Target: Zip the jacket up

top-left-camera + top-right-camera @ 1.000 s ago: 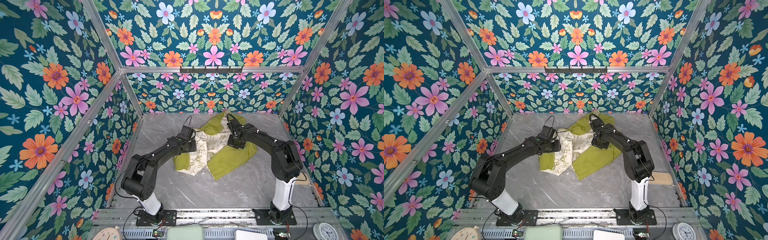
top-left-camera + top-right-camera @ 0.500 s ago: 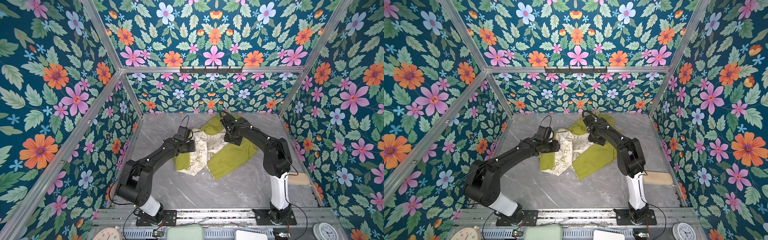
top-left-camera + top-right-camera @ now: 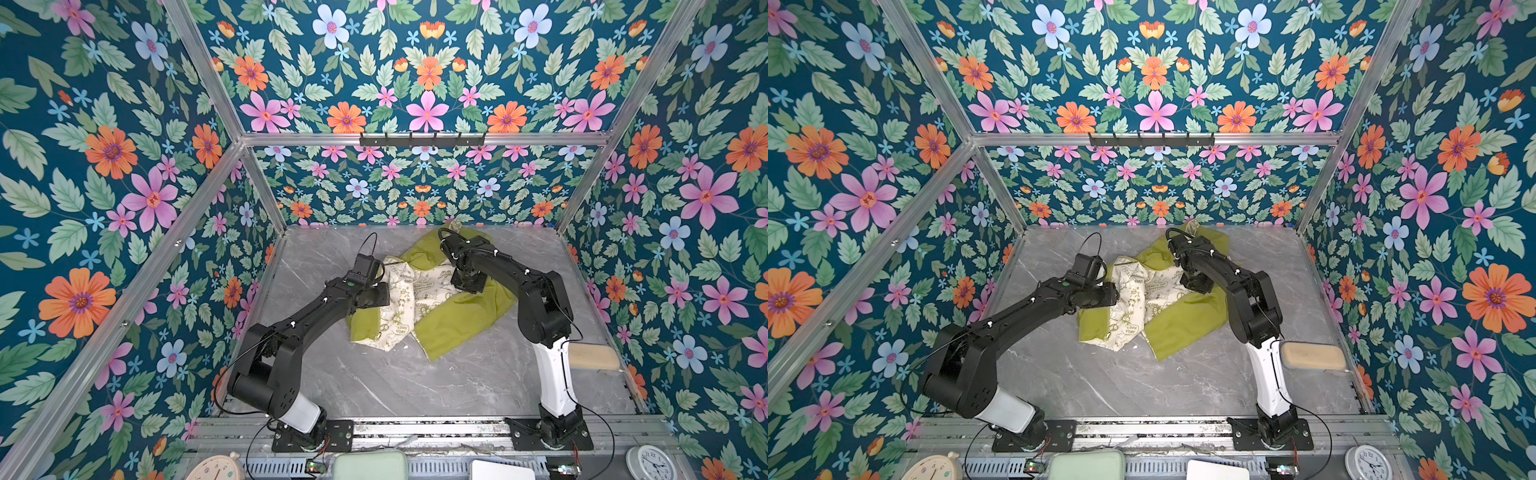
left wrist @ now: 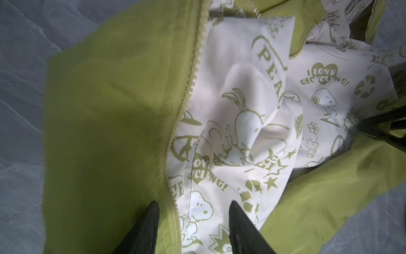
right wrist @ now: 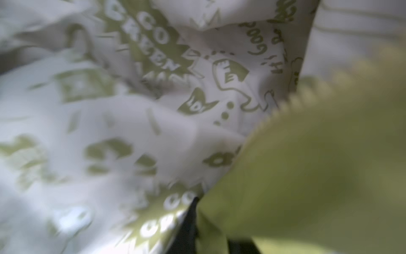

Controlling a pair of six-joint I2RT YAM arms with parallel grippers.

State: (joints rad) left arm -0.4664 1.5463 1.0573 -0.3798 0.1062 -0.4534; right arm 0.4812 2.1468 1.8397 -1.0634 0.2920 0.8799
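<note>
Grey marble-look tabletop (image 3: 374,386) inside a booth of floral-print walls (image 3: 104,187). Thin lime-green fabric jacket (image 3: 457,320) (image 3: 1183,324) lies crumpled just below the centre of the frame in both top views, unzipped, with its cream lining printed in green cartoon doodles (image 4: 241,110) turned up between the green panels. Both black arms reach in over it from the lower corners.

Left gripper (image 4: 193,204) is spread, not clamped: its two dark fingers (image 4: 149,222) straddle the green zipper teeth (image 4: 193,72) where the green panel meets the lining, at the bottom of the left wrist view.

Right gripper (image 3: 467,284) is down on the jacket's upper part. The right wrist view is blurred; the dark fingers (image 5: 191,215) sit close together with the green toothed zipper edge (image 5: 296,103) pinched between them and rising towards the camera. A beige oblong pad (image 3: 590,357) sits at the table's right edge.
</note>
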